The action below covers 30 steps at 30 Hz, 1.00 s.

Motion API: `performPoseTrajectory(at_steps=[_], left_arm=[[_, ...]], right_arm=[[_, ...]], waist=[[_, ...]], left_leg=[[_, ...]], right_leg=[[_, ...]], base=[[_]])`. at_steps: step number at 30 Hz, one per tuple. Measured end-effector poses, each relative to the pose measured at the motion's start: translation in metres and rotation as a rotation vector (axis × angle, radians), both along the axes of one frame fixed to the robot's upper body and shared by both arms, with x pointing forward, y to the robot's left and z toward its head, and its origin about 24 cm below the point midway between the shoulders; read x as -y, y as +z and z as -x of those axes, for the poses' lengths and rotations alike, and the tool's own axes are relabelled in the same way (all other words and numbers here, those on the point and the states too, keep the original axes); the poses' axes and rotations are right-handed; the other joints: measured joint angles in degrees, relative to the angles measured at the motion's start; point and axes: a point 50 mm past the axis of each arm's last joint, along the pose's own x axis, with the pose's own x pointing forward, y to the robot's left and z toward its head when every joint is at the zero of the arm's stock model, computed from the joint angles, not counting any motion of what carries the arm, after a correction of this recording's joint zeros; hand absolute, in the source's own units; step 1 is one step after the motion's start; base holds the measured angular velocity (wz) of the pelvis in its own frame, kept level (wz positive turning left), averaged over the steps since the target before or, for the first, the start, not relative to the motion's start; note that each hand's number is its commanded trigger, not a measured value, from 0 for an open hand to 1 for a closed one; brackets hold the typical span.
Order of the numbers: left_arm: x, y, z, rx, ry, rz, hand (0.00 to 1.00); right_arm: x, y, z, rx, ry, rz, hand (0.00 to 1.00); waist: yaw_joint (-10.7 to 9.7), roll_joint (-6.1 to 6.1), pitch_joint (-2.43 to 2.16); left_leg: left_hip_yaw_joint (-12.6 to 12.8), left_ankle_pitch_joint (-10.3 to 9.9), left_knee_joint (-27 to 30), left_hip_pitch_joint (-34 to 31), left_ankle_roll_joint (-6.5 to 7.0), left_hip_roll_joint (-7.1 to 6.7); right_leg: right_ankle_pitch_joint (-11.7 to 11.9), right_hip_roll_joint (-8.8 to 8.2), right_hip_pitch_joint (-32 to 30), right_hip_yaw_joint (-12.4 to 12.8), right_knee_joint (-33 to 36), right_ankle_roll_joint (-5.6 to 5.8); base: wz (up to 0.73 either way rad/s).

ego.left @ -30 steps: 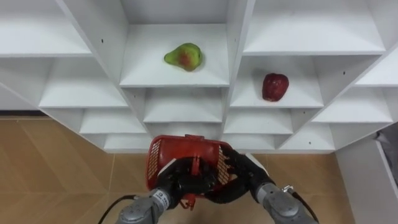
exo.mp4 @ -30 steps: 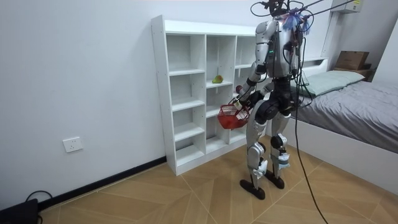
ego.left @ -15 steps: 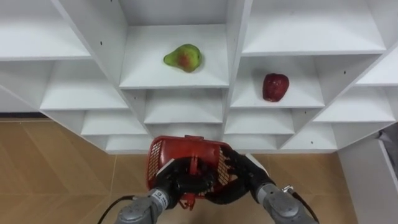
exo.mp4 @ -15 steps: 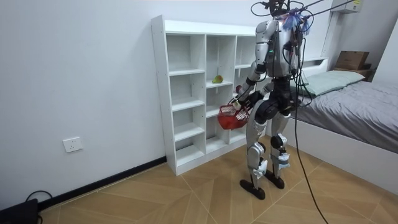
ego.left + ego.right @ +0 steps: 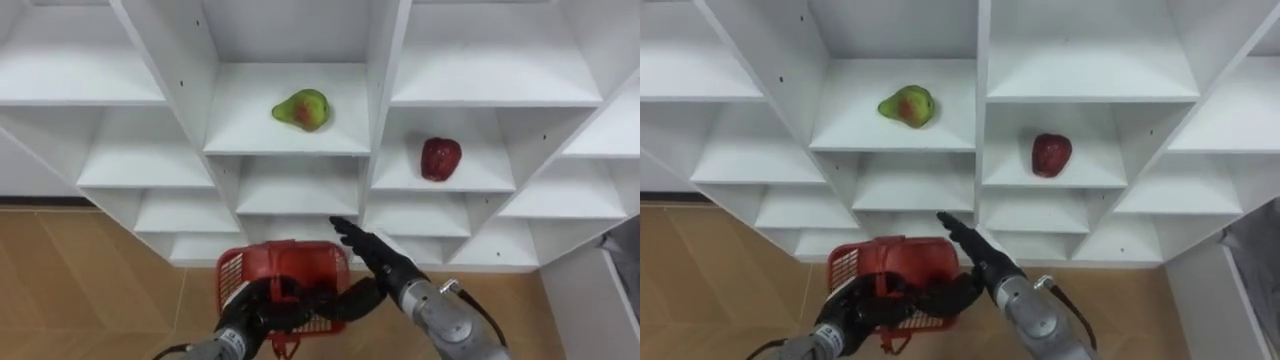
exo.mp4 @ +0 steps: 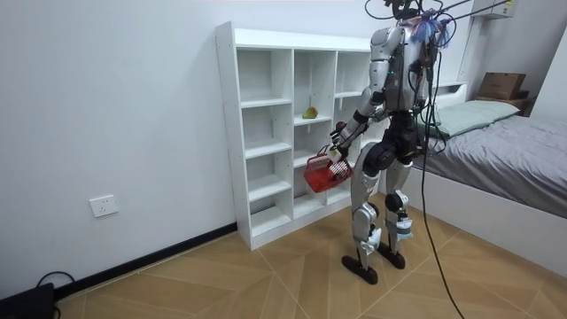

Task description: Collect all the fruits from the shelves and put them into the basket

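The pear (image 5: pixel 302 109) lies on a shelf (image 5: pixel 245 135) beyond and left of the right hand (image 5: pixel 378 262); the apple (image 5: pixel 441 158) beyond and right; the basket (image 5: pixel 275 272) just left of it.

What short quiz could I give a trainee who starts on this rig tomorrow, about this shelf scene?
1. True or false: the pear and the red apple share one compartment of the white shelf unit.
2. The right robot hand is: A closed on the pear; B open, fingers stretched toward the shelves; C curled, holding nothing.
3. Fill in: the red basket is gripped by the ___ robot hand.
Key: 1 false; 2 B; 3 left, the left robot hand.
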Motion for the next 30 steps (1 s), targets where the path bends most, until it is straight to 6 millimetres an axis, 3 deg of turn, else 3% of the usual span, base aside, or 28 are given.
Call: performPoseTrajectory(at_steps=[4,7,10,16,20,30], left_arm=[[-0.011,-0.005,0.007,-0.035,0.001,-0.049,1.0],[-0.015,-0.007,0.01,-0.05,0.016,-0.068,1.0],[-0.016,-0.007,0.01,-0.047,0.024,-0.069,1.0],[-0.02,-0.006,0.007,-0.039,0.065,-0.075,1.0],[-0.02,-0.005,0.006,-0.037,0.066,-0.076,1.0],[-0.026,-0.004,0.005,-0.026,0.059,-0.111,1.0]], right_arm=[[-0.005,0.02,-0.006,0.091,0.077,0.002,0.0],[-0.009,0.033,-0.009,0.139,0.115,-0.016,0.0],[-0.015,0.043,-0.011,0.175,0.151,-0.026,0.0],[-0.025,0.067,-0.013,0.281,0.209,-0.039,0.0],[-0.026,0.07,-0.014,0.295,0.217,-0.041,0.0],[-0.021,0.094,-0.037,0.45,0.184,0.062,0.0]], waist=[[1.8,-1.76,-0.08],[2.6,-2.62,0.11],[3.6,-3.26,0.47],[5.0,-4.53,0.5],[5.2,-5.23,0.74],[5.5,-6.65,0.63]], left_leg=[[-0.3,0.1,-0.9,1.7,-0.18,-0.14],[-0.6,0.1,-1.2,2.5,-0.2,-0.18],[-0.9,0.1,-1.4,3.0,-0.19,-0.17],[-1.2,0.1,-1.5,3.3,-0.2,-0.18],[-1.4,0.1,-1.5,3.4,-0.22,-0.18],[-2.0,0.1,-1.2,3.4,-0.31,-0.17]], right_leg=[[0.0,0.02,1.8,-0.1,-0.8,-0.01],[-0.1,0.12,2.8,-0.5,-1.0,0.1],[-0.2,0.18,3.3,-0.4,-1.1,0.18],[-0.2,0.22,3.8,-0.7,-1.4,0.19],[-0.1,0.34,4.4,-0.9,-1.9,0.18],[-0.1,0.3,5.0,-2.4,-2.1,0.13]], base=[[0.05],[0.05],[0.03],[0.01],[0.04],[0.04]])
